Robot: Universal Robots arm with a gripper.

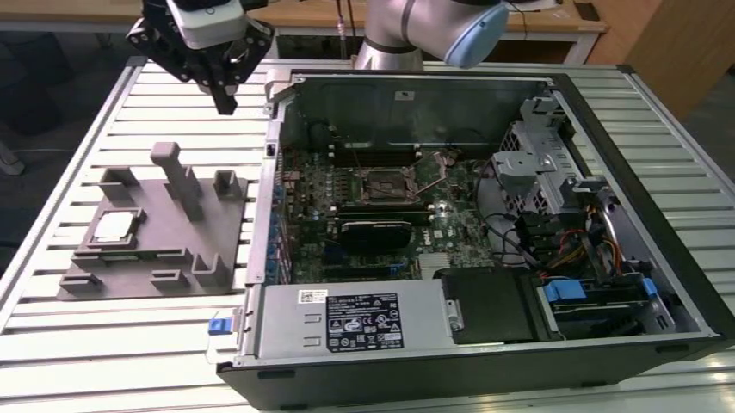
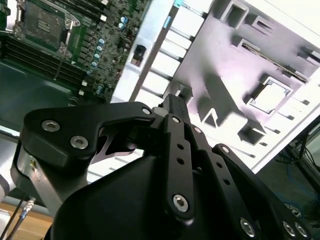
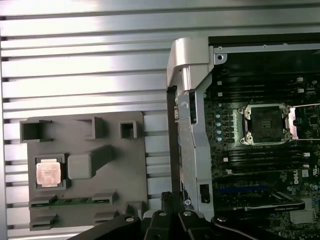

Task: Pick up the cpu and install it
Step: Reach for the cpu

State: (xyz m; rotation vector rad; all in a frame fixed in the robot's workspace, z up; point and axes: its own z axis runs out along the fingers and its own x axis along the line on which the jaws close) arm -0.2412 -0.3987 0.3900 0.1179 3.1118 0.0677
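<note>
Tally, exterior view:
- cpu (image 1: 113, 228): one
- grey fixture (image 1: 147, 277): one
- open computer case (image 1: 460, 379): one
- motherboard (image 1: 453, 225): one, with one socket (image 1: 385, 182)
- power supply box (image 1: 344, 323): one
- robot arm (image 1: 402, 26): one
- gripper (image 1: 224, 107): one
- slatted table (image 1: 69, 344): one

— What does the arm (image 1: 391, 39) look like?
— It's a silvery-grey tube at the upper middle of the exterior view, with a pale blue round cap (image 1: 473, 36) on one joint.
— And the hand (image 1: 226, 106)?
— Upper left: matt black angular linkage bars under a white block (image 1: 206, 19). In the second wrist view, silver screw heads (image 2: 180, 202) stud the black links.
</note>
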